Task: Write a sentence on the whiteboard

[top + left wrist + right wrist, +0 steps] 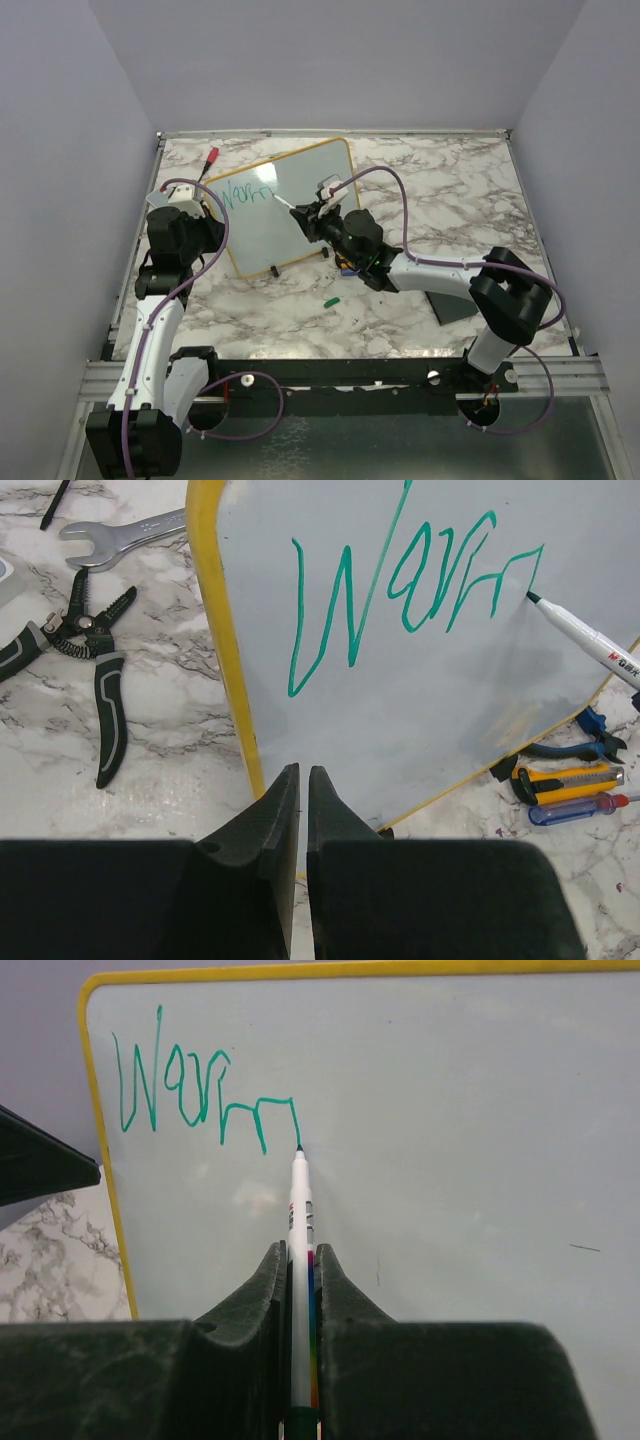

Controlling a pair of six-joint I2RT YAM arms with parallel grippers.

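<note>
The whiteboard (290,225) stands tilted on the far left of the marble table (450,190), its sentence (200,1110) reading only "Warm", where my right gripper (301,1260), arm stretched leftward, clamps a marker (300,1210) touching the last stroke, and my left gripper (303,780) is closed at the yellow edge.

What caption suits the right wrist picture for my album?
Right hand grips a marker, its tip at the end of the teal word "Warm" on the yellow-framed whiteboard.
</note>
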